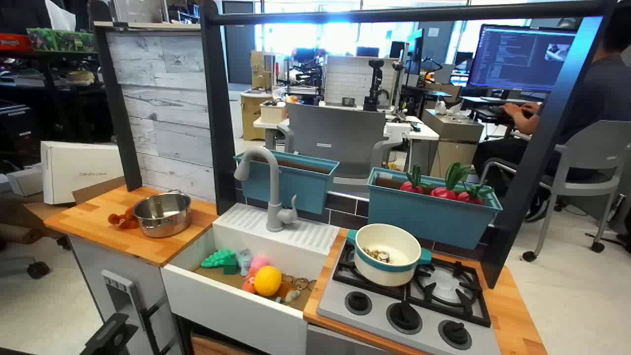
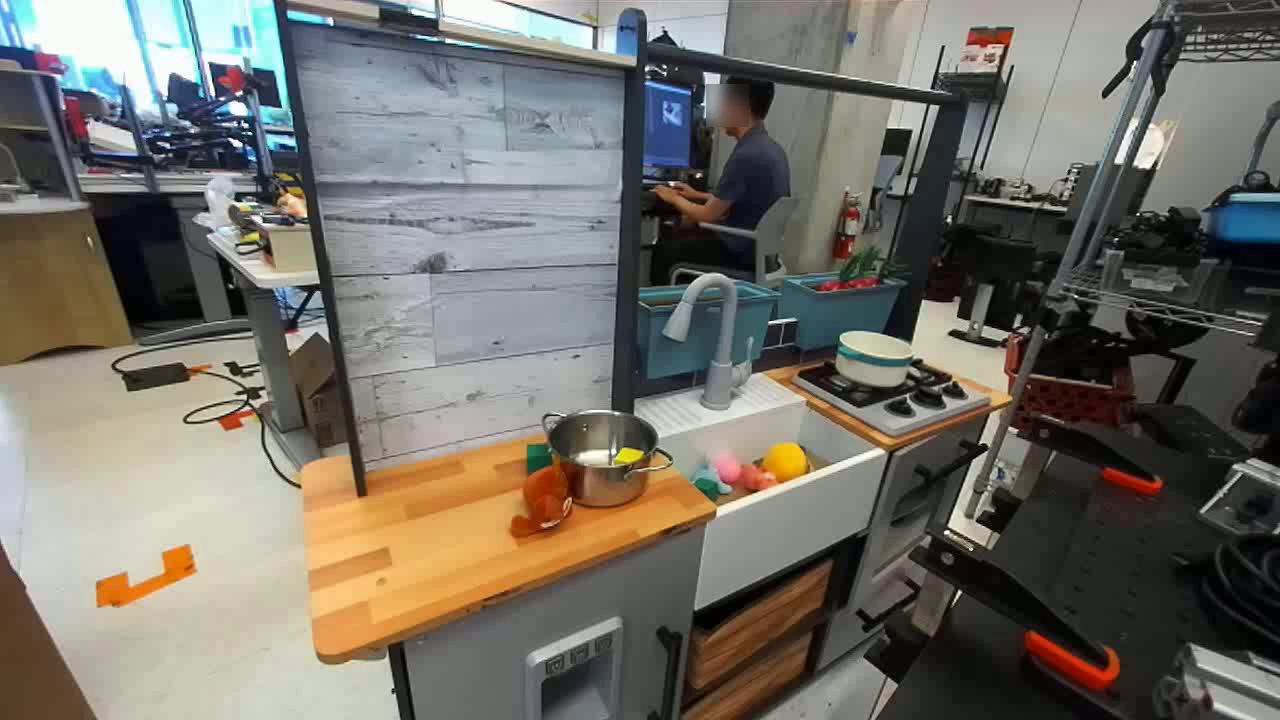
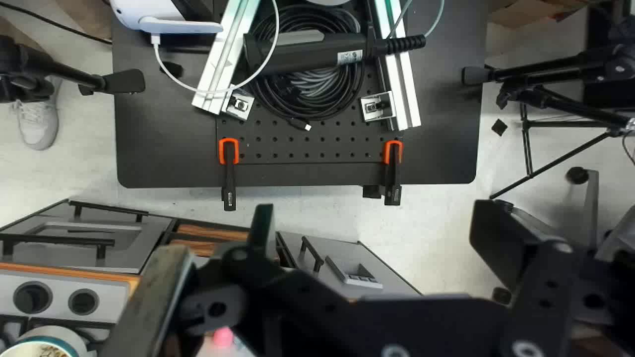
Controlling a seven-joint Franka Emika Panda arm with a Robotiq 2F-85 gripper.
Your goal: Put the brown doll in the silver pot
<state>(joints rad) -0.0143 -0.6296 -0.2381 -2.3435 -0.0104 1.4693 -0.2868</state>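
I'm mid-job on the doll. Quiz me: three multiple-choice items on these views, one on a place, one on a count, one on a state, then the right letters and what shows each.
1. Where is the doll?
A. On the counter, beside the silver pot
B. Inside the silver pot
C. In the sink

2. How many knobs are on the stove?
A. One
B. Five
C. Three

3. How is the gripper?
A. Shut, holding nothing
B. Open, holding nothing
C. Shut on the doll

Right letters:
1: A, since both exterior views show the doll on the wood, outside the silver pot.
2: C, since three black knobs line its front panel in both exterior views.
3: B, since the wrist view shows its fingers wide apart with nothing gripped.
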